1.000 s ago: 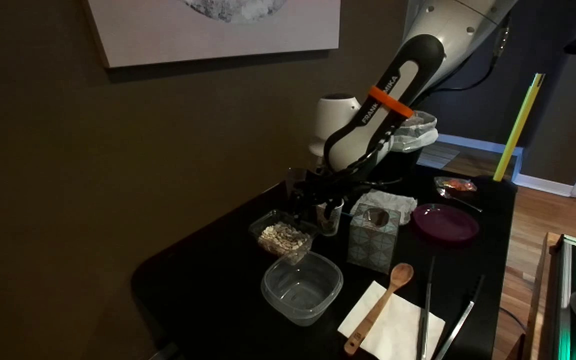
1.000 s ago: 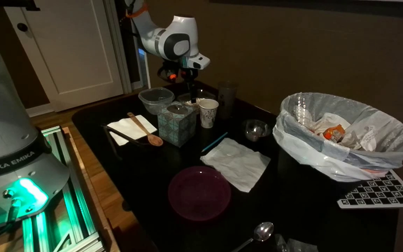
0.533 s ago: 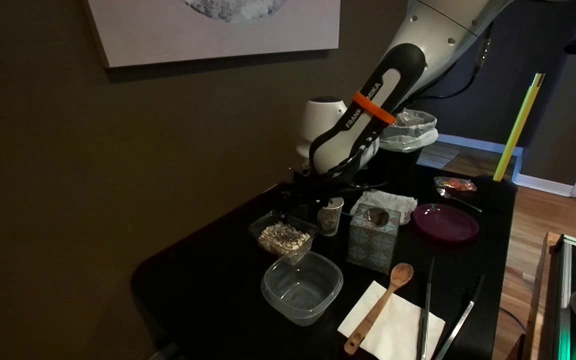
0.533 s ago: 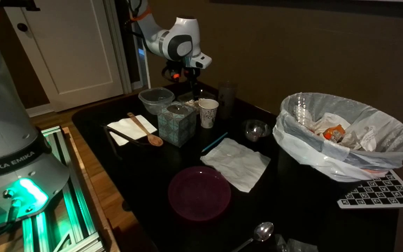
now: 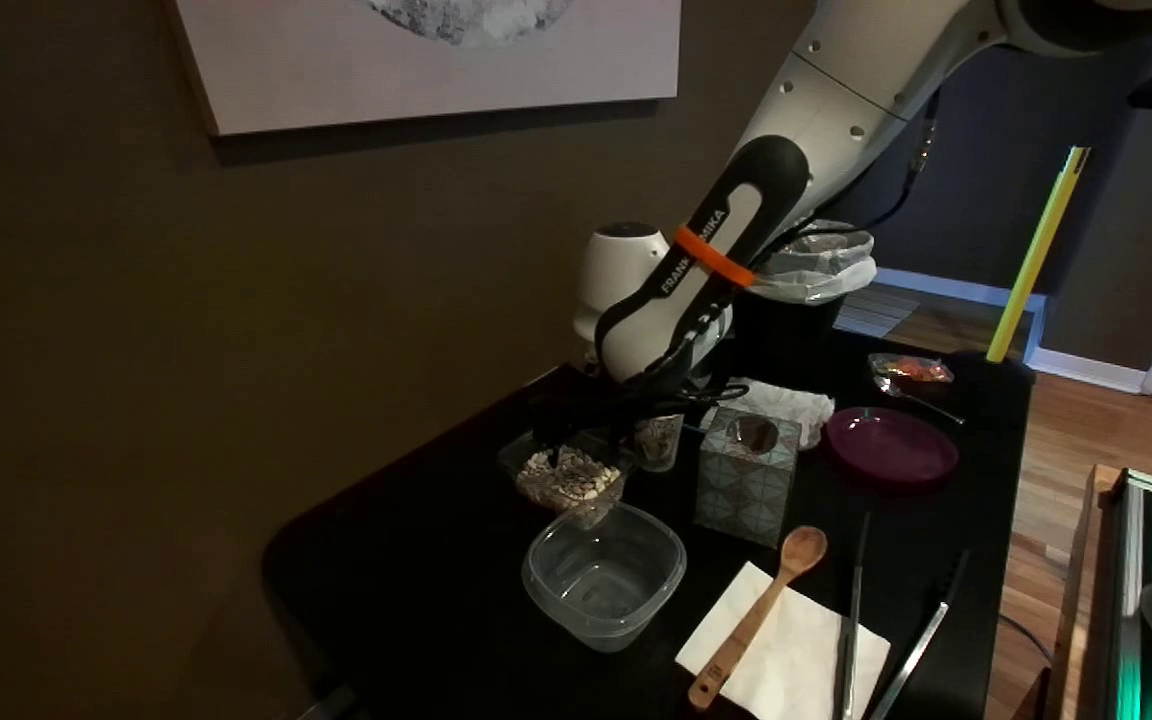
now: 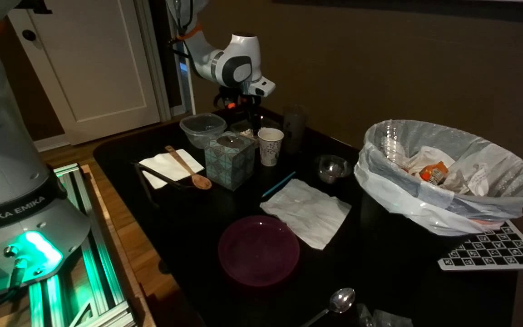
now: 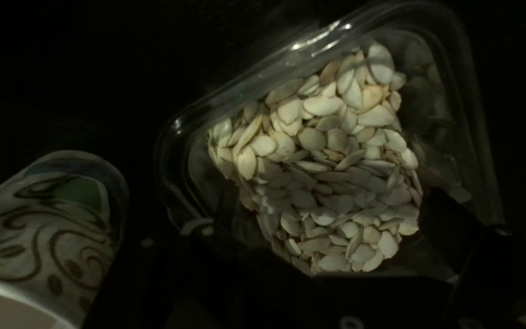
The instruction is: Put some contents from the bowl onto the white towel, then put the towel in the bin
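Bowl [image 7: 286, 57] — pale seeds [image 7: 331, 141]; bin [image 6: 402, 193] — crumpled trash [image 6: 434, 172].

The bench [image 6: 402, 286] is dimly lit in both exterior views; beside it, the robot base [image 6: 30, 227] is washed green. On the bench, the bowl [image 7: 267, 68] is streaked by glare in the murky wrist view.

It looks like a home, with a wall picture [image 5: 436, 75], wooden floor [image 5: 1058, 475] and white panelled door [image 6: 91, 68].
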